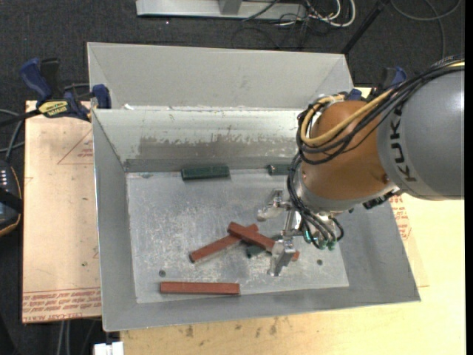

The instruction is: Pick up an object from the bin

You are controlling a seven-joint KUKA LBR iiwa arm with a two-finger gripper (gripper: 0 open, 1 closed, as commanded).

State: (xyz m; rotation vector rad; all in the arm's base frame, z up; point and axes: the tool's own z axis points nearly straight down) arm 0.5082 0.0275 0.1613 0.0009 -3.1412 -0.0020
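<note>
Red-brown short bar [250, 234] lay right of the middle of the bin [111, 220], touching the right end of a longer red-brown stick [214, 249]. The fingers [279, 259] stood spread wide, one far and one near of the bar's right end, clamping nothing. A flat red-brown strip [199, 288] lay near the front wall, and a dark green block [205, 172] by the far wall.

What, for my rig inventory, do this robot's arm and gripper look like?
The arm is a thick silver-grey link with black lettering partly in view. An orange rounded cover wraps its wrist, with yellow and black cables looped over it. Below is a small bare-metal two-finger gripper with green wires beside it.
</note>
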